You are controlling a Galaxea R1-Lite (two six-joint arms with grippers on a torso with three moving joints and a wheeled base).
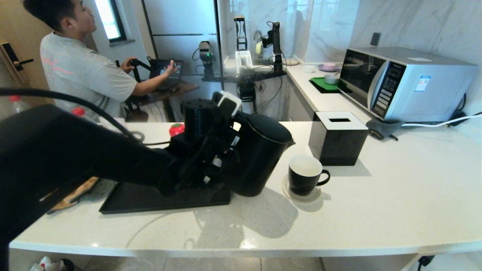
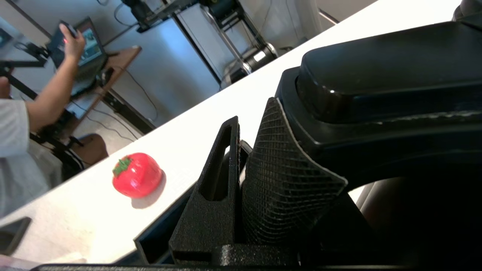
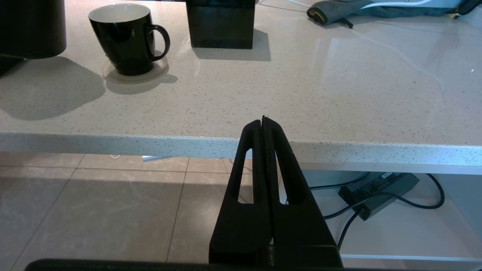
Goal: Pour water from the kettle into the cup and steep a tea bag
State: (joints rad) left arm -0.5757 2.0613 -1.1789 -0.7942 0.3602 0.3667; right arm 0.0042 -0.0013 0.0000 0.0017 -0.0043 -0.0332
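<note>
The black kettle (image 1: 260,150) hangs slightly tilted over the counter, its spout pointing at the cup (image 1: 304,175). My left gripper (image 1: 226,150) is shut on the kettle's loop handle. In the left wrist view the gripper (image 2: 253,113) sits beside the kettle's handle top (image 2: 376,75). The black cup, white inside, stands on a round coaster (image 1: 288,192) just right of the kettle, also seen as the cup (image 3: 122,35) beside the kettle's base (image 3: 32,26). My right gripper (image 3: 263,119) is shut and empty, parked in front of the counter's front edge. The tea bag is out of view; no water shows.
A black tissue box (image 1: 338,137) stands behind the cup. A black tray (image 1: 150,199) lies under my left arm, with a red tomato-shaped object (image 1: 176,129) behind it. A microwave (image 1: 406,82) and a grey cloth (image 1: 380,130) are at the far right. A person (image 1: 83,67) sits at the back left.
</note>
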